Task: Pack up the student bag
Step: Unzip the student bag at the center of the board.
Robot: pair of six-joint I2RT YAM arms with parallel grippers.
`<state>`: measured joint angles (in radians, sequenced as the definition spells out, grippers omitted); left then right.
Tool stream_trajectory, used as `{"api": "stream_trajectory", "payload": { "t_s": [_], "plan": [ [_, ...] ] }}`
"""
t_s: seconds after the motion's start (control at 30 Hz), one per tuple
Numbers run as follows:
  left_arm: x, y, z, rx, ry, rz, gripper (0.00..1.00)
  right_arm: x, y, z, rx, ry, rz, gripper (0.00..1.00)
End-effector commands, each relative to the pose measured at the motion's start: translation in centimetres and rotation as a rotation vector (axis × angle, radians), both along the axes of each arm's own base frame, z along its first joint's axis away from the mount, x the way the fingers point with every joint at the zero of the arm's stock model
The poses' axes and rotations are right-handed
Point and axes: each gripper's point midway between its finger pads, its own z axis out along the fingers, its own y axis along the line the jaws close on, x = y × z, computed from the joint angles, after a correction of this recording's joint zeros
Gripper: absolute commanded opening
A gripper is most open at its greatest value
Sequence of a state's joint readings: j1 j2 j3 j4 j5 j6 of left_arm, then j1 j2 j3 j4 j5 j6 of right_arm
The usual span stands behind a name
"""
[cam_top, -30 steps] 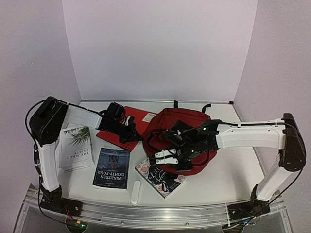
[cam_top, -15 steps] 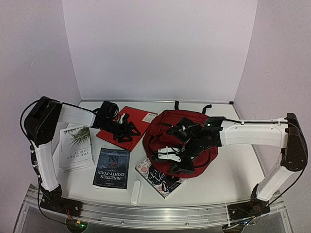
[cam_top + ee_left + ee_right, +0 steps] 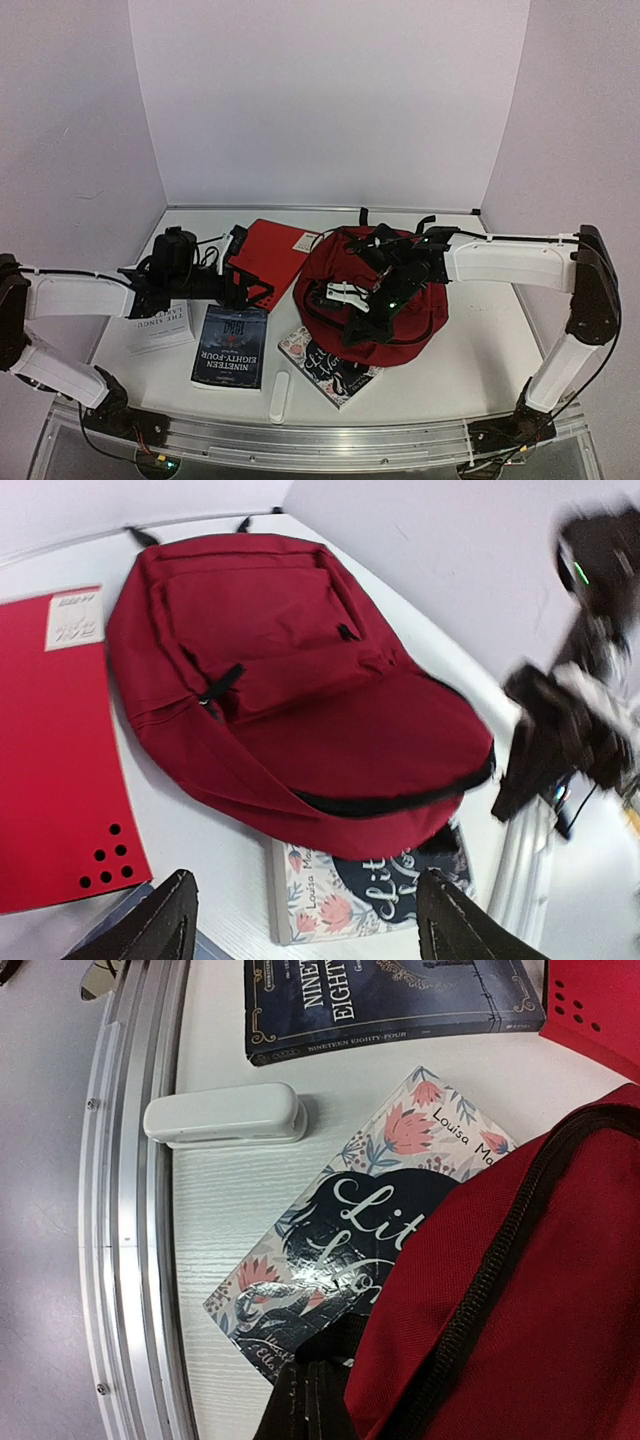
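The right pincer (image 3: 305,1405) sat pressed together at the rim of the student bag (image 3: 520,1290) — likely to lift its mouth — while the left pincer (image 3: 305,905), spread, faced it.

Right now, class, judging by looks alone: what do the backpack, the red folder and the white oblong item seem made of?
Backpack: soft woven fabric, matt; it sags and creases. Red folder: probably stiff plastic or card, smooth; flat, with punched holes. White oblong item: likely moulded plastic, slight sheen, rounded edges.
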<state>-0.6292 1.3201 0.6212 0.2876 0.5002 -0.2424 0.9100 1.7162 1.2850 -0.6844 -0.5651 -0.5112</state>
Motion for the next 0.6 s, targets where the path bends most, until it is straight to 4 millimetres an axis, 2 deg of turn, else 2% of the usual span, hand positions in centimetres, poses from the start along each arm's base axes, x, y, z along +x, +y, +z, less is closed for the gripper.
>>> {"api": "stream_trajectory", "payload": {
  "t_s": [0.0,0.17,0.4,0.57],
  "plan": [
    [-0.4,-0.8,2.4,0.103,-0.440,-0.034,0.74,0.3,1.5,1.6,0.087,0.075,-0.015,0.00],
    [-2.5,-3.2,1.3,0.231,-0.579,-0.130,0.76,0.9,1.5,1.6,0.110,0.134,-0.041,0.00],
    [-3.7,-5.8,0.1,0.380,-0.759,-0.178,0.70,1.2,1.6,1.6,0.127,0.193,-0.060,0.00],
    [-4.3,-8.2,-1.3,0.497,-0.882,-0.223,0.60,1.6,1.5,1.3,0.124,0.205,-0.071,0.00]
  ]
}}
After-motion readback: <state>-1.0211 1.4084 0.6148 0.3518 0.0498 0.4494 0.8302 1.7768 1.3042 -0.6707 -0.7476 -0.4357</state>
